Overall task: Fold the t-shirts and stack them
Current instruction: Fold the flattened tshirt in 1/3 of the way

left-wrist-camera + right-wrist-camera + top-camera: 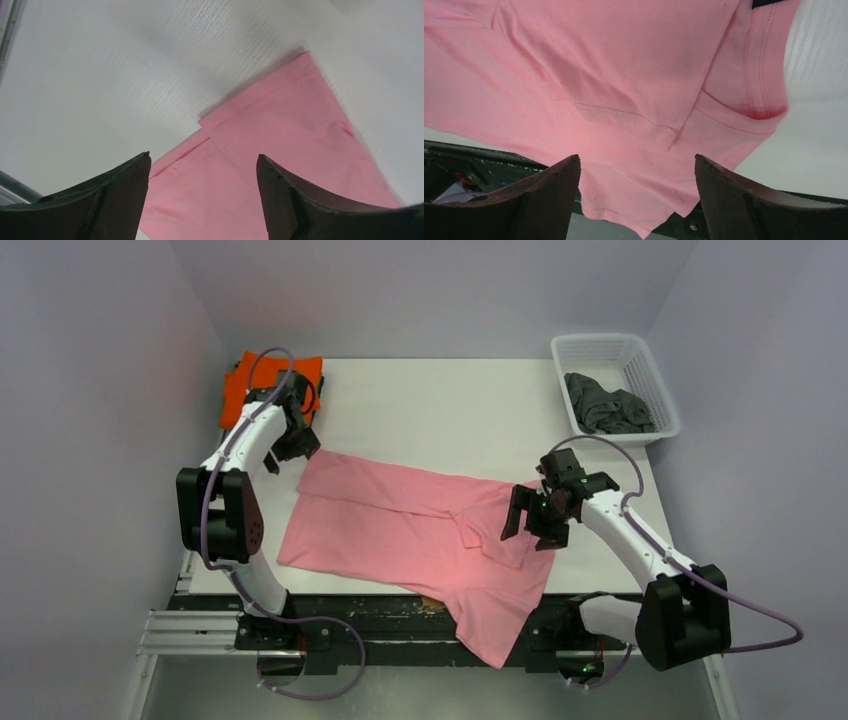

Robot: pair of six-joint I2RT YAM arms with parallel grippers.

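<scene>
A pink t-shirt point(400, 525) lies spread across the table, partly folded, with one sleeve hanging over the near edge. It also shows in the left wrist view point(280, 160) and the right wrist view point(614, 90). My left gripper point(297, 445) is open and empty, hovering above the shirt's far left corner. My right gripper point(532, 517) is open and empty above the shirt's right end by the collar. A folded orange t-shirt point(240, 380) lies at the far left corner. A dark grey t-shirt point(605, 405) is crumpled in the basket.
A white mesh basket point(655, 370) stands at the far right corner. The white table point(450, 410) ends in a dark metal rail point(350, 615) at the near edge. Grey walls close in on three sides.
</scene>
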